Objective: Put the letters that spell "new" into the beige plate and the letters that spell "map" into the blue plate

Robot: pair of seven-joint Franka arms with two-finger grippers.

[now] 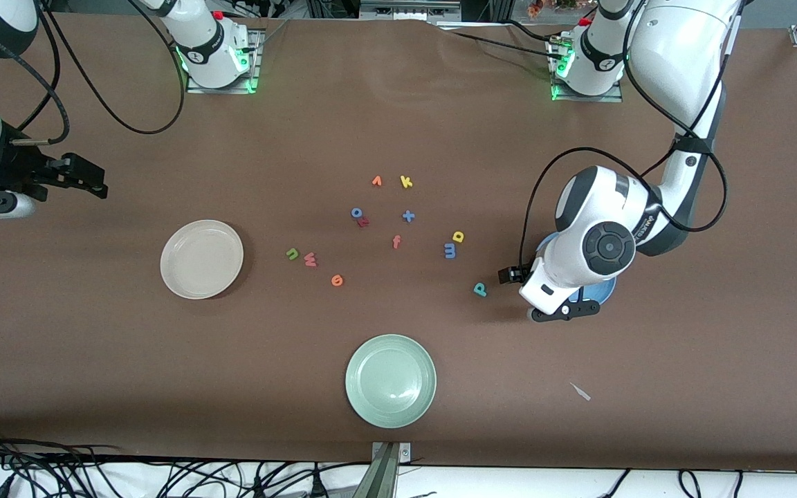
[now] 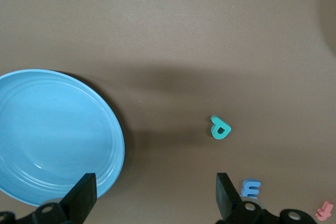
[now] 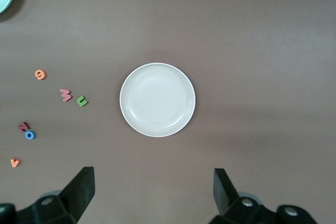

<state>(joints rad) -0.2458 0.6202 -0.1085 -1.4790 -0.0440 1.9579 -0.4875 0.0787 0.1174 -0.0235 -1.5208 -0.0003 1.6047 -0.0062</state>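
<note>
- The green n (image 1: pixel 292 254), the red-pink w (image 1: pixel 310 260) and the orange e (image 1: pixel 336 280) are found in a loose row on the brown table (image 1: pixel 94 360), beside the beige plate (image 1: pixel 201 259) toward the middle of the table; none is in a plate yet.
- The blue m (image 1: pixel 449 250) and the yellow a (image 1: pixel 459 236) lie touching or nearly so; the teal p (image 1: pixel 480 289) lies nearer the front camera, apart from them.
- The blue plate (image 2: pixel 52 135) is seen empty in the left wrist view; in the front view it is mostly hidden under the left arm.
- The letters are judged to be thin foam: very light, soft, easily squashed or pushed along the cloth-like surface. A pinch across a straight stroke, pressed down to the table, is likely to be needed.
- The plates look like smooth, rigid plastic, round with raised rims.
- The left gripper (image 2: pixel 155 195) is held over the table between the blue plate and the p, jaws wide and empty.
- The right gripper (image 3: pixel 152 190) waits at the right arm's end of the table, jaws spread wide, nothing held.
- A pale green plate (image 1: pixel 390 380) lies nearest the front camera.
</note>
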